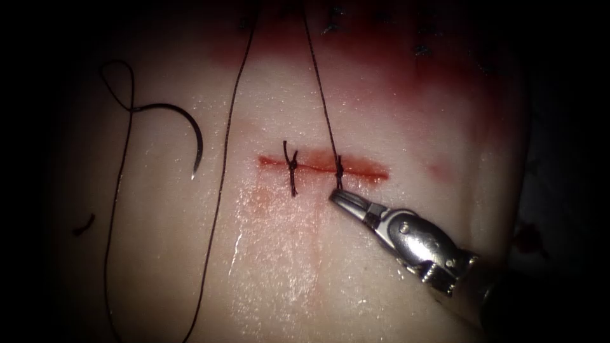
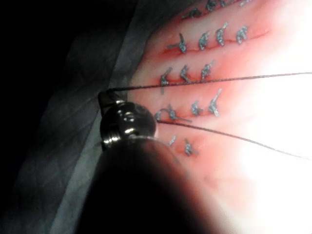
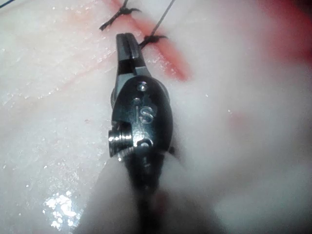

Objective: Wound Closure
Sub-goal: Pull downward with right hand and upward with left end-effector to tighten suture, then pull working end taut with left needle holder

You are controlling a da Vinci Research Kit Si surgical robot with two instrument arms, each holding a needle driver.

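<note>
1. Needle (image 1: 184, 127) lies free on the tissue (image 1: 356, 279), well left of the cut (image 1: 324, 165), not in the tissue and not held by either tool.
2. I count two knots on the cut: one (image 1: 291, 166) toward its left end with short trimmed tails, and one (image 1: 338, 170) near the middle, with thread (image 1: 321, 89) running up from it out of the endoscope view.
3. My right pincer (image 1: 337, 197) sits just below the second knot, tips almost at its short tail. The jaws look closed or nearly so; I cannot tell whether they have the tail or nothing.
4. In the left wrist view my left tool (image 2: 127, 123) is beside the tissue's edge, with two strands (image 2: 219, 78) running past its tip. I cannot tell how its jaws stand or whether they hold a strand.
5. A second long strand (image 1: 222, 165) runs down the tissue left of the cut, and the needle's own strand loops above it before trailing down.
6. One small cut scrap (image 1: 84, 224) lies far left.
7. Judging progress: two stitches are tied, the left part of the cut is drawn together, and the right stretch still shows open and red (image 1: 368, 171), so I reckon more stitches are left.
</note>
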